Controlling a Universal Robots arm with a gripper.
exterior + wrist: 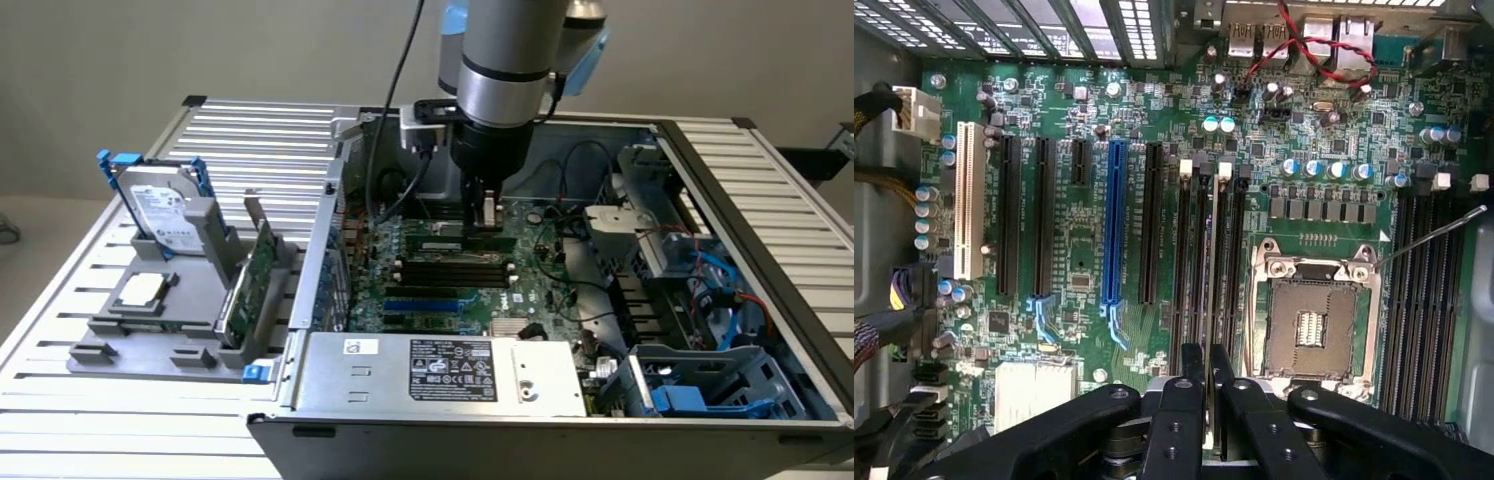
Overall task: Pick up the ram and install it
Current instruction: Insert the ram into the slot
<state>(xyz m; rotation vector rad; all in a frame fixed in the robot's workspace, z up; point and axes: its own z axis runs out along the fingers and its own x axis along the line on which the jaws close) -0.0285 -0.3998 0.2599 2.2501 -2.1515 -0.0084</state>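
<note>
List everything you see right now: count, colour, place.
Table: one, silver slats, under everything.
Computer case: one, grey, open, on table.
Motherboard: one, green, inside case.
Power supply: one, silver, case side nearest camera.
Holder: one, grey, exterior view's left.
Hard drive: one, silver, upright in holder.
Expansion card: one, green, upright in holder.
Chip: one, silver, flat on holder.
Ram: one, green, gripped over motherboard slots.
Arm: one, silver, above case.
Gripper: one, black, shut on ram.

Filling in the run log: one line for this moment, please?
fingers: shut on long thin green ram stick | place: over black motherboard memory slots | seating: cannot tell
</note>
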